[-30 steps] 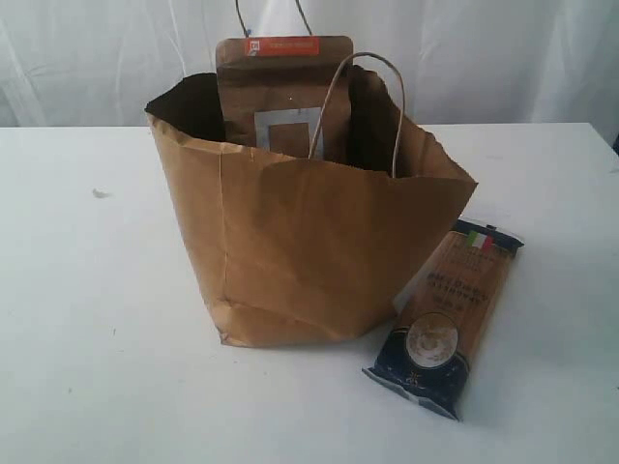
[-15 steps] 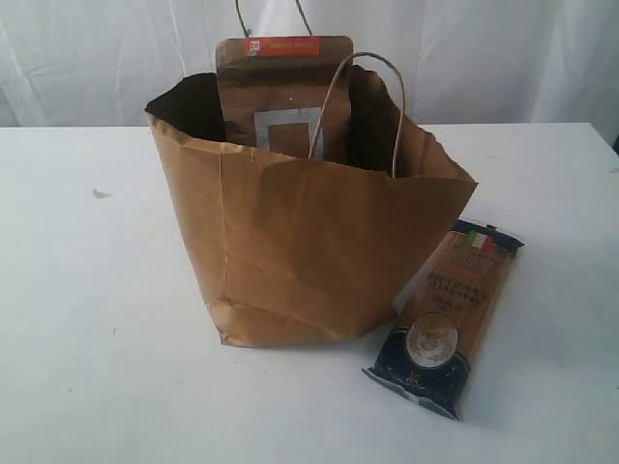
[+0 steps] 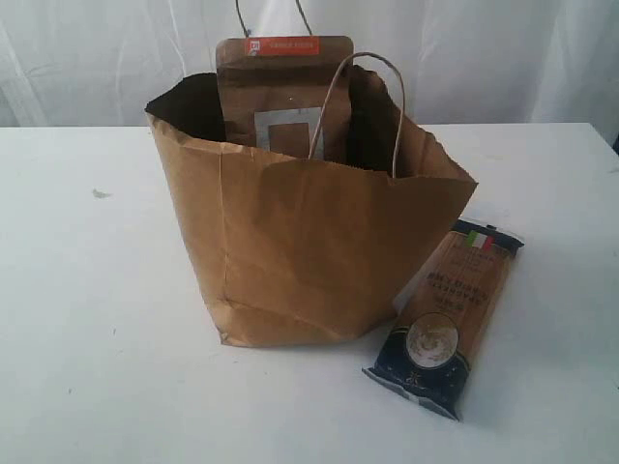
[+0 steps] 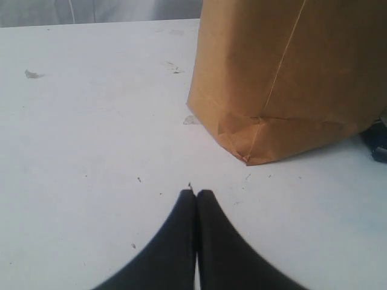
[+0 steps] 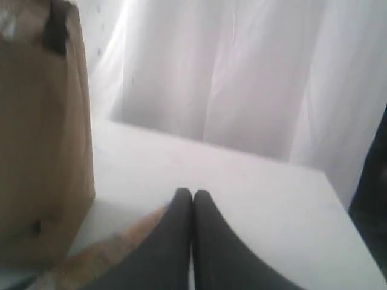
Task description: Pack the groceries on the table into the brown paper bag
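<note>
The paper bag [image 3: 309,261] is seen upright at the centre of the exterior view, with a pouch [image 3: 282,97] poking from its top. The spaghetti pack [image 3: 445,324] is left on the table [image 3: 87,319] at lower right, against the bag's base. The left gripper [image 4: 196,193] and right gripper [image 5: 192,193] are pressed closed, empty. If the pack is grabbed carelessly, the bag could be shoved or tipped.

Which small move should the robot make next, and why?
Probably open the right hand and lower it toward the spaghetti pack. That pack lies on the table beside the brown paper bag. It is the only grocery visible outside the bag, and the right hand is shut.
</note>
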Tool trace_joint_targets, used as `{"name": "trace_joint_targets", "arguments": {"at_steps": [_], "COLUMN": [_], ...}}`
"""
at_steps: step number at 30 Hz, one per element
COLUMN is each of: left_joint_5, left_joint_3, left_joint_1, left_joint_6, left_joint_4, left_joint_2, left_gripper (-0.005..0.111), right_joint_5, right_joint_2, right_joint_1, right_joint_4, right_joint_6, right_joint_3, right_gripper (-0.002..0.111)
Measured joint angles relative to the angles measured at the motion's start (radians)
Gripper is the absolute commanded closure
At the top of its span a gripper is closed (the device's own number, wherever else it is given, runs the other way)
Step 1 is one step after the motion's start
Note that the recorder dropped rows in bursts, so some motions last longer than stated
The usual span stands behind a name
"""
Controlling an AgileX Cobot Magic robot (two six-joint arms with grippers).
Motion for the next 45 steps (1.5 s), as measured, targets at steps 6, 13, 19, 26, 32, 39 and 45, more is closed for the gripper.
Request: {"name": "trace_joint_targets", "arguments": {"at_steps": [6, 13, 19, 26, 32, 39, 45], "left_joint_5": [0.0, 0.0, 0.0, 0.0, 0.0, 0.0, 0.0], "left_joint_3": [0.0, 0.0, 0.0, 0.0, 0.0, 0.0, 0.0], "left_joint_1": [0.0, 0.0, 0.0, 0.0, 0.0, 0.0, 0.0], "left_joint_6": [0.0, 0.0, 0.0, 0.0, 0.0, 0.0, 0.0], "left_joint_4": [0.0, 0.0, 0.0, 0.0, 0.0, 0.0, 0.0], "left_joint_2": [0.0, 0.0, 0.0, 0.0, 0.0, 0.0, 0.0], "left_gripper": [0.107, 0.107, 0.107, 0.107, 0.107, 0.107, 0.107], "right_joint_5": [-0.303, -0.531, -0.545, -0.022, 0.467, 0.735, 0.567], "right_joint_2": [0.0, -0.002, -0.002, -0.002, 0.124, 0.519, 0.765], "right_joint_1": [0.0, 0.0, 0.0, 0.0, 0.0, 0.0, 0.0], "right_joint_4": [0.008, 0.011, 0.012, 0.017, 0.134, 0.303, 0.287], "right_joint_6": [0.009, 0.253, 0.383, 0.666, 0.455, 0.137, 0.098], "right_joint_3": [0.0, 0.0, 0.0, -0.099, -0.411, -0.626, -0.643], "right_gripper": [0.108, 0.108, 0.108, 0.108, 0.108, 0.097, 0.029]}}
